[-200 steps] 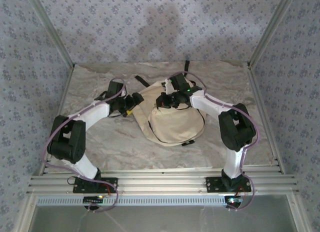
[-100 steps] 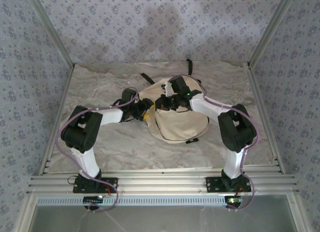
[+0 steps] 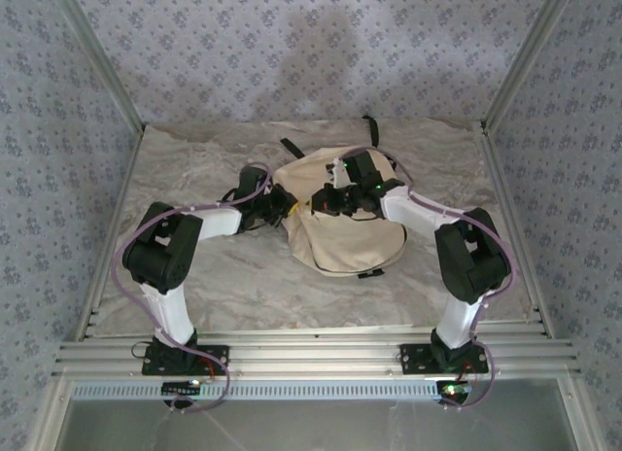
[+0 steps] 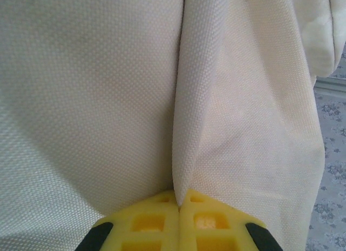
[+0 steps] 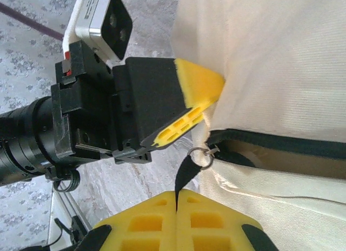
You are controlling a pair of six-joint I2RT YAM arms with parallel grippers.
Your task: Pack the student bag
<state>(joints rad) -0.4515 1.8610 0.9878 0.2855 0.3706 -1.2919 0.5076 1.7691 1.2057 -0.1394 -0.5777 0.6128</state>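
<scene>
The student bag (image 3: pixel 350 242) is a cream fabric backpack with black trim, lying mid-table. My left gripper (image 3: pixel 288 206) is at its left edge. In the left wrist view its yellow fingertips (image 4: pixel 179 199) are shut on a raised fold of the bag's fabric (image 4: pixel 184 126). My right gripper (image 3: pixel 328 200) sits just right of it, over the bag's top. Its jaws (image 5: pixel 176 194) are shut on the black zipper pull tab (image 5: pixel 186 172), which hangs from a metal ring at the end of the partly open black zipper (image 5: pixel 270 145). The left gripper (image 5: pixel 208 94) pinches the cloth just above that ring.
Black straps (image 3: pixel 292 148) (image 3: pixel 369 128) trail from the bag toward the back wall. The marble-patterned tabletop (image 3: pixel 214 276) is bare in front of the bag. Aluminium rails (image 3: pixel 311 359) run along the near edge, and patterned walls close in the left, right and back.
My left arm swung right to the bag's left edge and its jaws closed on a fabric fold. The bag shifted slightly to the right. The right gripper kept its hold on the pull tab.
</scene>
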